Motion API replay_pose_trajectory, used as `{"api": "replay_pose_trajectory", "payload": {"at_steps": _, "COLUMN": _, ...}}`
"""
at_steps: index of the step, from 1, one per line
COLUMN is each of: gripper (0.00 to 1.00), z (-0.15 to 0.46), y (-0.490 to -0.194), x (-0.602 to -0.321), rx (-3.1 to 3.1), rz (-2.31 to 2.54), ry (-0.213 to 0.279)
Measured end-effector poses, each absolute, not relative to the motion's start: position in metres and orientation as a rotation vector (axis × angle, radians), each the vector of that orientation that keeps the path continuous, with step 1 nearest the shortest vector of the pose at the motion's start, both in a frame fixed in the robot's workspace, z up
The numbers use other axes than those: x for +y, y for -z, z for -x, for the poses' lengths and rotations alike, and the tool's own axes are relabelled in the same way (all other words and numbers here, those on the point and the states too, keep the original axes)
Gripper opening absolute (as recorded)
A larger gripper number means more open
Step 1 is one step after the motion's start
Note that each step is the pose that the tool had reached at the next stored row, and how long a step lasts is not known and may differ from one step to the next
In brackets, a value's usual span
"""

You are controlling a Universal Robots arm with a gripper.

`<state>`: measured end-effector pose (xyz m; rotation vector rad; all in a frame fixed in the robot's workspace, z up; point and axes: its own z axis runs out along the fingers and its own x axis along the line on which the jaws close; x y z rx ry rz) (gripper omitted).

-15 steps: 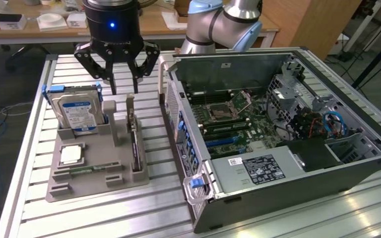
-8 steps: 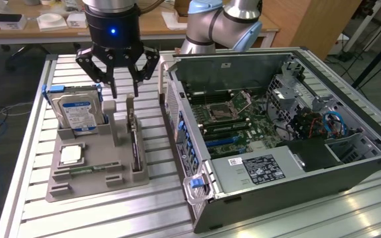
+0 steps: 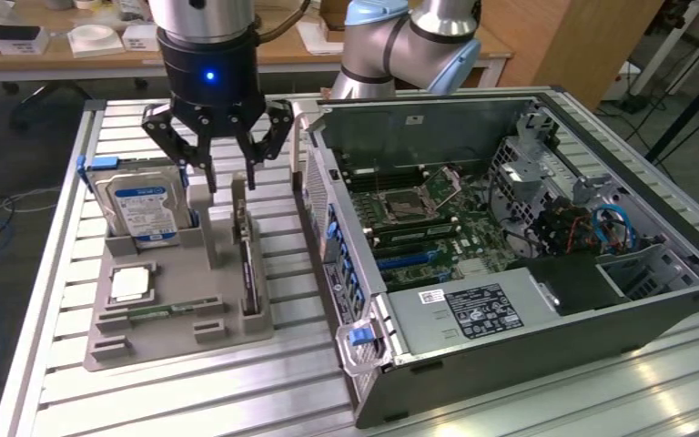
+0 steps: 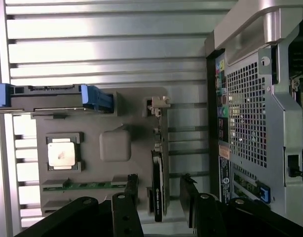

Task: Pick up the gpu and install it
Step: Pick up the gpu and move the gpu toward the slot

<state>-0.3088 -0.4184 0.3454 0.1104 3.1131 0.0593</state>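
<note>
Exterior view: black gripper is seen part open, empty, above thin black gpu.
Label: blue-white sticker of silver hard drive, unreadable.

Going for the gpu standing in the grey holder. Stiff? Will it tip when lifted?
Probably stiff: the gpu looks like a rigid flat board. It stands on its thin edge in a slot of the grey holder, so a sideways nudge could tip or bind it. Thin, so likely light.
</note>
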Motion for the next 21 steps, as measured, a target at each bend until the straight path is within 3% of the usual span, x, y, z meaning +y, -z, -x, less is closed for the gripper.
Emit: {"api": "replay_pose_trajectory", "payload": {"at_steps": 21, "gripper": 0.47, "z": 0.308, "y": -0.323, "x": -0.421, "rx": 3.113, "rz": -0.111, "ry": -0.059}}
